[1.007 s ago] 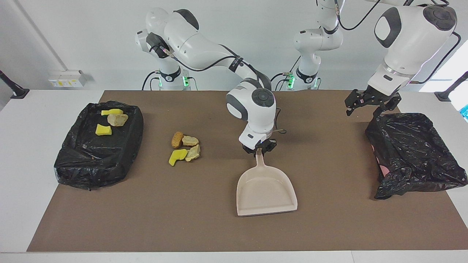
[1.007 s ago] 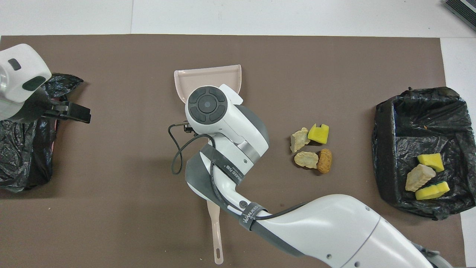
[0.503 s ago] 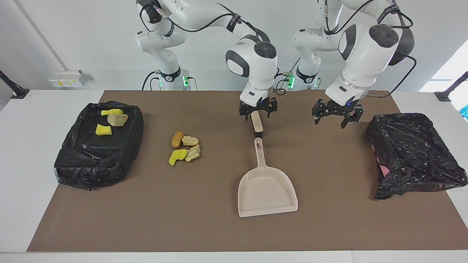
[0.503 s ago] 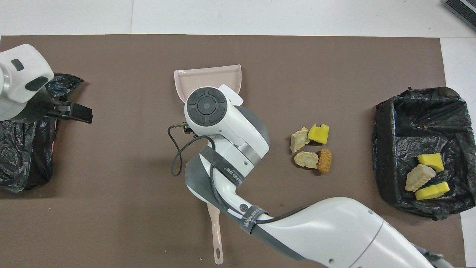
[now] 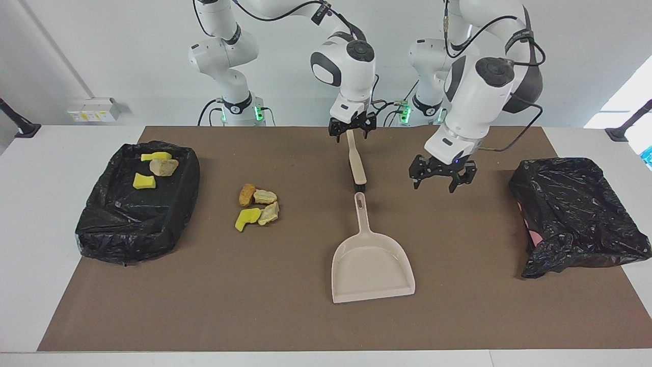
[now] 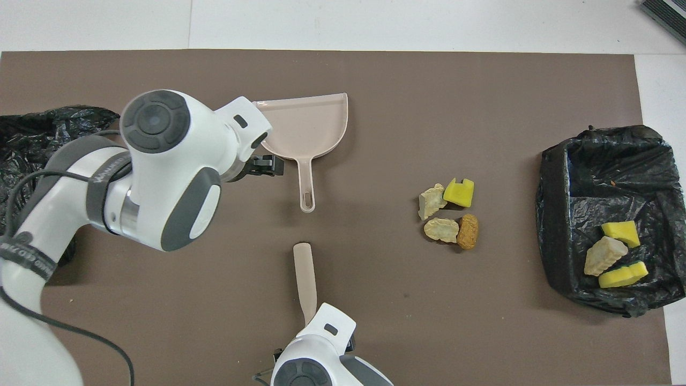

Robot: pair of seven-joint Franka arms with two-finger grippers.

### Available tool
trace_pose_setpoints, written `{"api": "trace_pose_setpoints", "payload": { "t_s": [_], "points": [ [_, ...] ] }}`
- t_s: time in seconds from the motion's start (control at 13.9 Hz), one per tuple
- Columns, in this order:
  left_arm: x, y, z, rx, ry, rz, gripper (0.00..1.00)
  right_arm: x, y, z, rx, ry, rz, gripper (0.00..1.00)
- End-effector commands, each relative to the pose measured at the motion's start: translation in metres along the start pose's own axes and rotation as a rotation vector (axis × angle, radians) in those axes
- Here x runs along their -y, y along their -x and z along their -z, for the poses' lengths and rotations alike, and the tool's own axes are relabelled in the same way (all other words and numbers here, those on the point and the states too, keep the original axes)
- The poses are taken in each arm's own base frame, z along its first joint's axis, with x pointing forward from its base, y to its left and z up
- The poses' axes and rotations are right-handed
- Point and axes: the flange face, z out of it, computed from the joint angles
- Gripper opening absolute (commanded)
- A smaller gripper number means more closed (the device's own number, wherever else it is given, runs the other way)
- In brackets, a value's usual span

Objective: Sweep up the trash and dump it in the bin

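Brown matting covers the surface, and we take the dustpan as our landmark. We see the right gripper over the brush, jaws wide open at its handle end; they do not grip it. Our left gripper hangs beside the dustpan's handle, jaws spread wide, holding nothing. Four trash pieces lie toward the right arm's end from the dustpan; three more sit in the black-lined bin. A second bag-lined bin sits toward the left arm's end.
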Motion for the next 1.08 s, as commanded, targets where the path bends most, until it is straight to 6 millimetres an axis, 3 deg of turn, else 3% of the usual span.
{"api": "trace_pose_setpoints", "payload": {
  "t_s": [0.0,0.07,0.14,0.22,0.29,0.43,0.5,0.72,0.79,0.93,1.01],
  "points": [
    [-0.024,-0.005,0.0,-0.047,-0.009,0.012,1.0,-0.002,0.011,-0.003,-0.004,-0.031,-0.025,1.0],
    [-0.048,0.004,-0.021,-0.022,-0.019,-0.017,1.0,-0.001,0.01,-0.002,-0.007,-0.035,-0.025,1.0],
    [-0.058,0.007,-0.032,-0.021,-0.028,-0.025,1.0,-0.002,0.01,-0.003,-0.008,-0.036,-0.027,0.98],
    [-0.062,0.006,-0.034,-0.032,-0.031,-0.019,1.0,-0.002,0.009,-0.003,-0.008,-0.037,-0.027,0.83],
    [-0.066,0.008,-0.04,-0.027,-0.037,-0.023,1.0,-0.002,0.01,-0.004,-0.006,-0.035,-0.024,0.6],
    [-0.085,0.015,-0.072,-0.002,-0.066,-0.042,1.0,0.0,0.012,-0.004,-0.002,-0.037,-0.028,0.13],
    [-0.095,0.014,-0.082,-0.014,-0.085,-0.028,1.0,0.002,0.013,-0.007,0.004,-0.036,-0.039,0.0],
    [-0.097,0.013,-0.084,-0.017,-0.106,-0.008,1.0,0.005,0.006,-0.002,0.006,-0.042,-0.066,0.0],
    [-0.097,0.012,-0.083,-0.018,-0.105,-0.005,0.94,0.005,0.002,0.002,0.002,-0.046,-0.074,0.0],
    [-0.097,0.01,-0.081,-0.018,-0.107,-0.003,0.7,-0.003,0.0,0.016,-0.016,-0.042,-0.081,0.0],
    [-0.096,0.011,-0.082,-0.011,-0.113,-0.003,0.41,-0.013,-0.003,0.024,-0.018,-0.026,-0.09,0.0]
  ]
}}
